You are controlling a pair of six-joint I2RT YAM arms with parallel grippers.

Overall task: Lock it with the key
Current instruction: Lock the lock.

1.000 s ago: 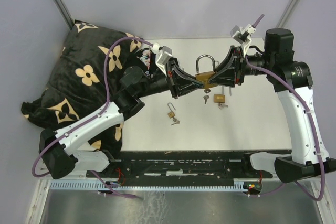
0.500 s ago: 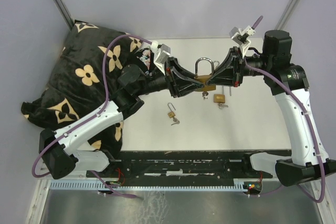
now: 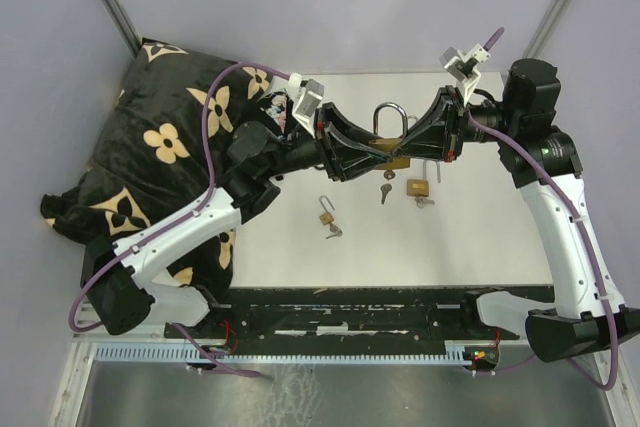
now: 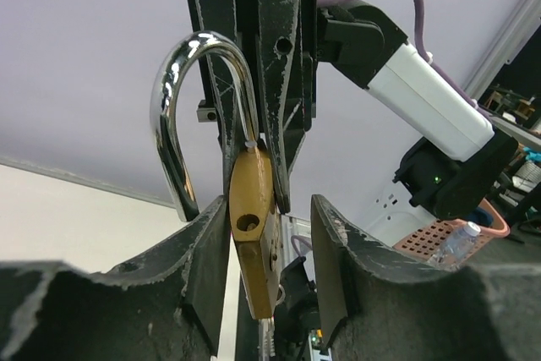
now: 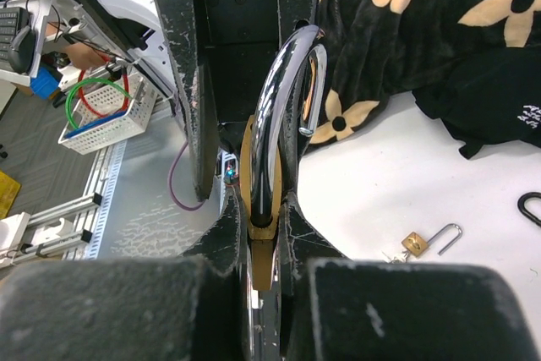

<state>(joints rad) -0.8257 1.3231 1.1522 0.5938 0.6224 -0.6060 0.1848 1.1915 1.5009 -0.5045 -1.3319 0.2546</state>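
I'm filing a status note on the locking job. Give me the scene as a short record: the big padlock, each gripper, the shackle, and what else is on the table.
held item: large brass padlock, raised between both arms
left gripper: open, fingers either side of the lock body
right gripper: shut on the lock body
shackle: open, one end free
table: left small padlock, right small padlock
left of table: black flowered blanket

White table (image 3: 480, 247) inside pale lavender walls (image 3: 350, 7).
A black blanket (image 3: 150, 177) with cream flowers lies heaped at its far-left corner.
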